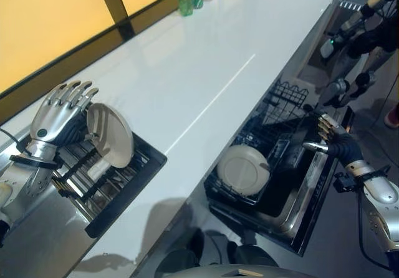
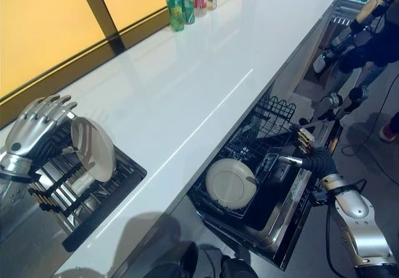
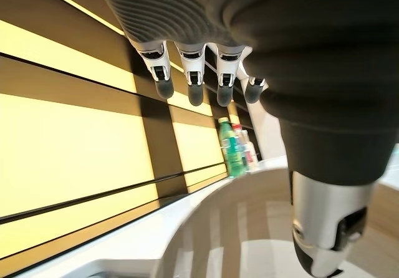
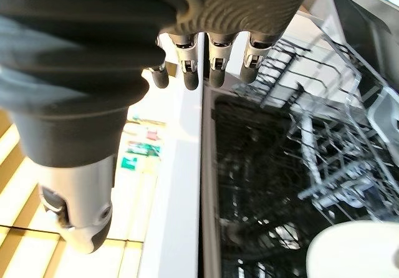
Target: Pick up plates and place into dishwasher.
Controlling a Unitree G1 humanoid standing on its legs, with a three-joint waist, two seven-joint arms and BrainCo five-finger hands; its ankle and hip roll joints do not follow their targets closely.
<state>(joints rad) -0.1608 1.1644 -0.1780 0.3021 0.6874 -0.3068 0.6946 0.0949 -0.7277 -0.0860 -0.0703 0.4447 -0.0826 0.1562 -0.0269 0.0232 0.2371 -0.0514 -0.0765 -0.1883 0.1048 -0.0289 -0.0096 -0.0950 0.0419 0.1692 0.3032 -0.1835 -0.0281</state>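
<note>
1. In the left eye view, a pale plate [image 1: 110, 134] is seen standing on edge in the dark drying rack [image 1: 134, 178] on the white counter [image 1: 187, 85]. The left hand [image 1: 59, 119] is set just behind it, fingers straight and fanned above the rim. Whether the thumb touches the plate cannot be told. The placement is judged to prepare a grasp from the back.

2. In the right eye view, a second plate [image 2: 230, 182] is seen leaning in the lower basket [image 2: 262, 159] of the open dishwasher [image 2: 280, 228], apparently already loaded. The right hand [image 2: 307, 147] is held near the basket's outer edge, well apart from that plate, fingers relaxed and holding nothing. Green bottles [image 2: 179, 0] are seen at the counter's far end.

3. In the left wrist view, the fingertips [image 3: 193, 91] are shown straight and side by side, with the plate's curved rim [image 3: 206, 228] below them.

4. In the right wrist view, the fingers [image 4: 215, 72] are shown extended over the wire basket [image 4: 324, 147]; a pale plate edge [image 4: 355, 250] is seen at the corner.
</note>
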